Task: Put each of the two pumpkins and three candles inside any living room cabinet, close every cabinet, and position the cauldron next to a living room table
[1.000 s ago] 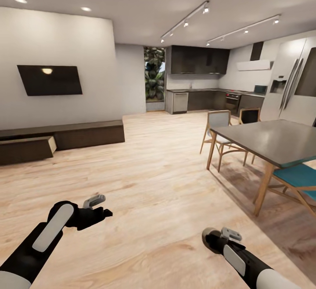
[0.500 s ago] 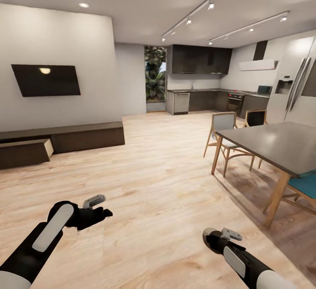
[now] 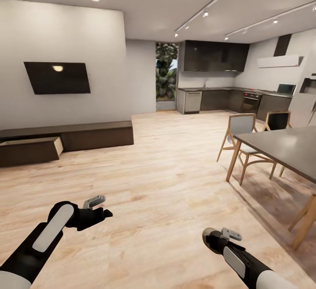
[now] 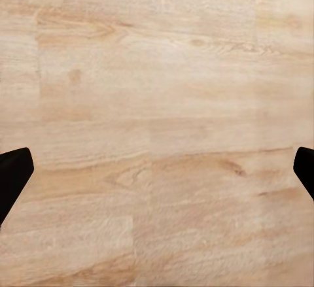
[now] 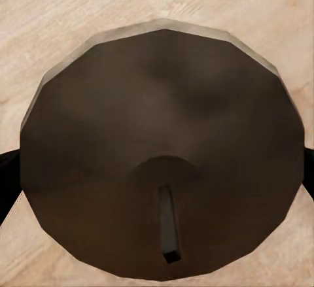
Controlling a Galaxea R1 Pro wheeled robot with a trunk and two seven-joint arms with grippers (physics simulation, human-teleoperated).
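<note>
My right jaws are clamped on a candle (image 5: 163,136): in the right wrist view its round dark-brown top, wick stub and all, faces the camera, with my dark fingertips (image 5: 8,176) pressed to its sides. So I judge its long axis runs along my fingers, wick end toward the wrist. My left jaws are spread wide with nothing between them, only the wooden floor (image 4: 157,71) beyond.

What the next move turns on is the cabinet (image 3: 96,133). It lies ahead and to my left, well apart from both arms, long and low against the wall under the dark screen (image 3: 57,77). At its left part a drawer (image 3: 30,148) stands pulled out, pale inside, its open top facing up. The candle is on my right side, so it is the arm farther from the cabinet that carries it; my empty left arm is the nearer one.

I judge I must turn and roll toward that drawer until its opening sits below the right jaws, then lower the candle in, base first.
</note>
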